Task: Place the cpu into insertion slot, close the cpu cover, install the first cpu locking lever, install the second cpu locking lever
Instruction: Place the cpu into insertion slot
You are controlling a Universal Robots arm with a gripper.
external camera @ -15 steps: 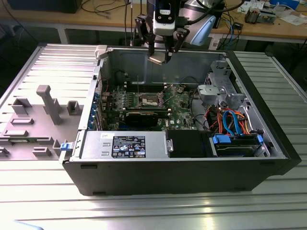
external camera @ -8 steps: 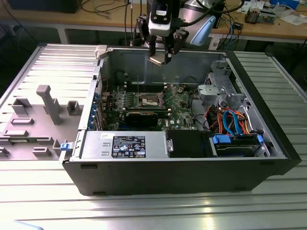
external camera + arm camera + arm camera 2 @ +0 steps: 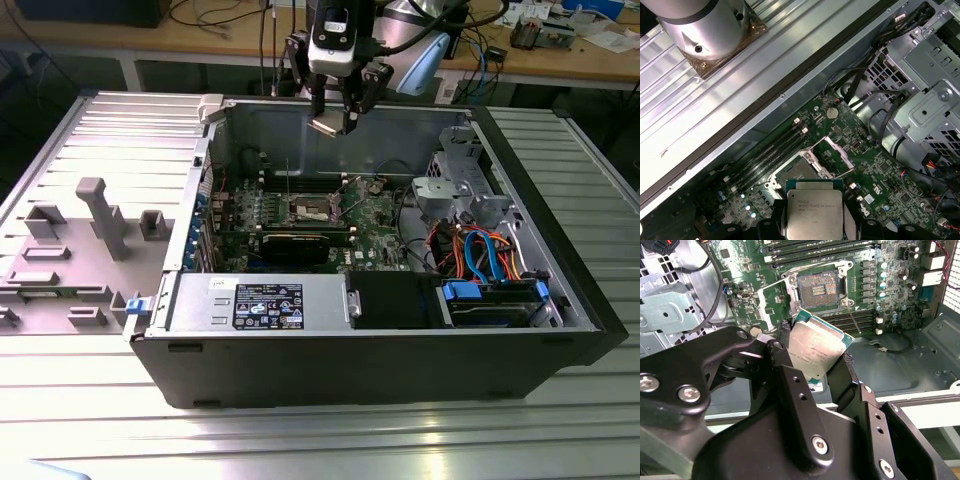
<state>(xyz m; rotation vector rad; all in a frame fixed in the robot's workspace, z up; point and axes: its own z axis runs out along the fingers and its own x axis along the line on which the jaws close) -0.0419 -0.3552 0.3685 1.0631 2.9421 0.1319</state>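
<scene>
The open computer case (image 3: 400,360) is lying on its side on a ribbed metal table (image 3: 300,440). A grey fixture tray (image 3: 70,250) is sitting beside it toward the exterior view's left. Inside the case, a long black expansion card (image 3: 300,243) is running across the board just in front of the socket area. The power supply (image 3: 255,303) is filling the near corner. A metal drive cage (image 3: 455,175) and a tangle of orange and blue cables (image 3: 480,250) are crowding the side toward the exterior view's right. Black memory slots (image 3: 815,247) are lying close beside the insertion slot (image 3: 817,289), whose tan-gold contact field is sitting exposed. The cpu cover (image 3: 836,152) is standing swung up at one edge of the socket, and a thin locking lever (image 3: 855,320) is sticking out loose alongside it.

The gripper (image 3: 333,122) is holding the cpu (image 3: 815,352) in a narrow pinch. Its two black fingers (image 3: 790,385) are pressing on opposite edges of the chip, and the dull silver top is facing the wrist cameras. The chip is hanging slightly tilted in the air, well above the board and apart from the socket, up near the case's far wall.

The arm is reaching down from above that far wall, with its silver wrist (image 3: 705,25) over the case and the fingers pointing down toward the motherboard.
</scene>
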